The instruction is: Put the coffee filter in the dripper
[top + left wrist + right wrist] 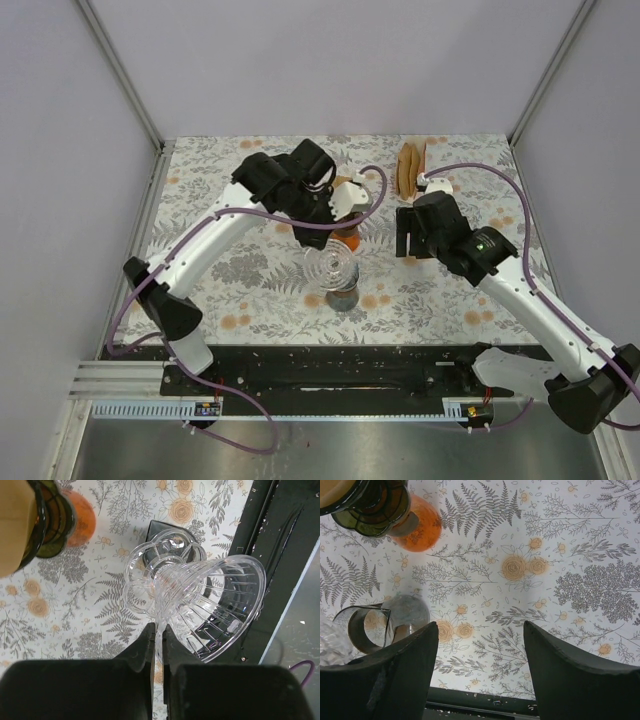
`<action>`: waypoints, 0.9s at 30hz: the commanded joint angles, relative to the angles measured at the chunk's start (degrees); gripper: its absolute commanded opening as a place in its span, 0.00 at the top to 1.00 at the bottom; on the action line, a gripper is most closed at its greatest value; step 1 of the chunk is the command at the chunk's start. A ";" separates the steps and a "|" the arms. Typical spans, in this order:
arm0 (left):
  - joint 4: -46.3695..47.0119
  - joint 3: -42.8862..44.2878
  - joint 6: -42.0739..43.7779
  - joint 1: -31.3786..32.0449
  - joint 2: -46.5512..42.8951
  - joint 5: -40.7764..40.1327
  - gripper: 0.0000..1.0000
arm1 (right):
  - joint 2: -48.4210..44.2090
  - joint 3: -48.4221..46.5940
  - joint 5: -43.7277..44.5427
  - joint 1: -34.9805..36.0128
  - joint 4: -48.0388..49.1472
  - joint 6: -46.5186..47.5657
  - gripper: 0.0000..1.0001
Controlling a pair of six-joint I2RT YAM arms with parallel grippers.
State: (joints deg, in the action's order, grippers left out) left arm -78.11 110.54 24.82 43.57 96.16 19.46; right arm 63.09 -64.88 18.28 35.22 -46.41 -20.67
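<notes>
On the floral table (pixel 200 290) both my arms reach in toward the middle; left arm comes from the near left, right arm from the near right; my left claw (pixel 159 631) is clenched on the thin clear handle of the glass dripper (pixel 210 600), fingers pinched tight with only that strip of glass between them; dripper sits at table centre, tilted in the left wrist view with its wide ribbed mouth facing the near black rail; below it stands a dark cup (pixel 344 298), overlapped by the dripper from above; cannot tell if they touch; my right claw (pixel 480 627) is released, fingers spread wide, bare table cloth showing between them, nothing held; it hangs right of the dripper, apart from it; a dark fluted vessel (pixel 370 505) on an orange base (pixel 420 527) stands just beyond the dripper, tan surface at its top, cannot tell what that is; coffee filter stack (pixel 408 170), brown, lies at the far edge of the table right of centre, beyond my right claw, well apart from the dripper, not in it.
</notes>
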 commanded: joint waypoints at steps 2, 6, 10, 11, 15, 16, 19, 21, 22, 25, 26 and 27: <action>-10.58 5.21 -1.26 2.30 4.56 0.05 1.00 | -1.92 1.16 -0.97 -1.47 0.89 0.89 0.23; -10.57 7.22 -1.00 2.92 7.02 0.31 1.00 | -2.27 2.13 -1.32 -2.26 0.89 1.15 0.23; -10.58 8.47 -0.91 2.92 8.87 1.28 1.00 | -2.01 2.22 -1.85 -2.53 0.89 1.50 0.23; -10.58 8.11 -0.74 2.92 9.04 1.71 1.00 | -2.09 2.22 -1.76 -2.61 0.89 1.59 0.23; -10.58 5.57 0.14 2.92 8.61 2.94 1.00 | -2.09 2.65 -1.76 -2.79 0.71 1.86 0.23; -10.58 5.04 0.23 2.92 8.69 3.04 1.00 | -2.09 2.74 -1.76 -2.70 0.71 1.86 0.23; -10.49 4.95 0.32 2.84 9.31 2.95 1.00 | -1.39 2.92 -2.37 -2.79 0.88 1.86 0.22; -10.49 5.38 0.41 2.92 9.92 2.95 0.93 | -0.87 2.92 -3.25 -2.79 1.06 1.77 0.22; -10.49 5.65 0.41 2.92 10.19 2.95 0.89 | -0.60 2.83 -3.69 -2.79 1.15 1.68 0.22; -10.49 6.96 0.14 2.92 11.33 3.12 0.82 | -0.51 2.83 -5.01 -2.79 1.41 1.86 0.22; -10.49 7.49 0.14 2.92 11.50 3.12 0.79 | -0.34 2.83 -5.53 -2.79 1.50 1.86 0.22; -10.49 7.84 0.14 2.92 11.77 3.12 0.77 | -0.42 2.74 -5.89 -2.79 1.50 1.86 0.22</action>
State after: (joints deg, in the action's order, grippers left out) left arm -78.30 115.55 25.02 46.35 106.69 20.78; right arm 62.59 -62.00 14.74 32.84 -46.37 -19.42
